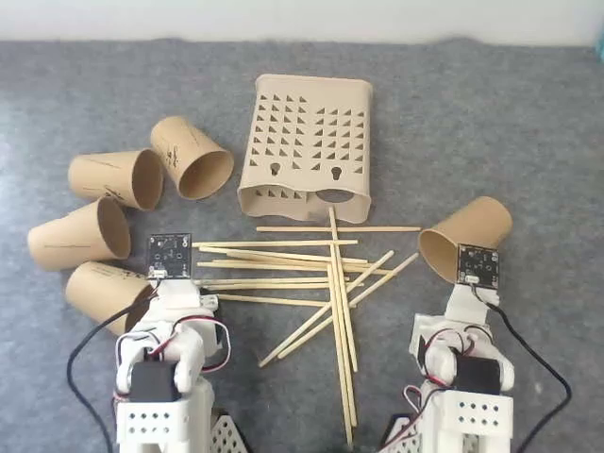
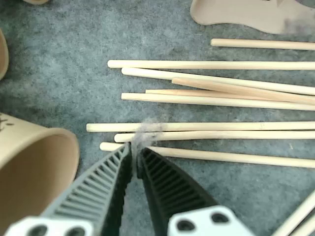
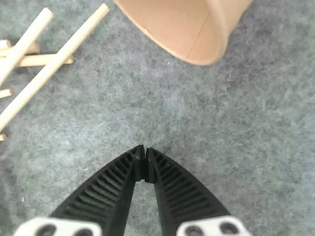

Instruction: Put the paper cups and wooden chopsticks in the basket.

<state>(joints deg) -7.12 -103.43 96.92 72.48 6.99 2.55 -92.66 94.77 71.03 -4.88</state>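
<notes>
A beige plastic basket (image 1: pixel 307 146) lies on its side at the back centre of the grey mat. Several wooden chopsticks (image 1: pixel 330 283) are scattered in front of it. Several paper cups lie on their sides at the left (image 1: pixel 113 179), and one cup (image 1: pixel 467 236) lies at the right. My left gripper (image 2: pixel 134 150) is shut with nothing in it, its tips just short of the nearest chopstick ends (image 2: pixel 162 127), beside a cup (image 2: pixel 34 162). My right gripper (image 3: pixel 144 151) is shut and empty over bare mat, a little short of the right cup (image 3: pixel 189 24).
The grey mat (image 1: pixel 528 132) covers the whole table. Both arm bases (image 1: pixel 165 377) stand at the front edge. Open mat lies between the right cup and the basket, and along the back.
</notes>
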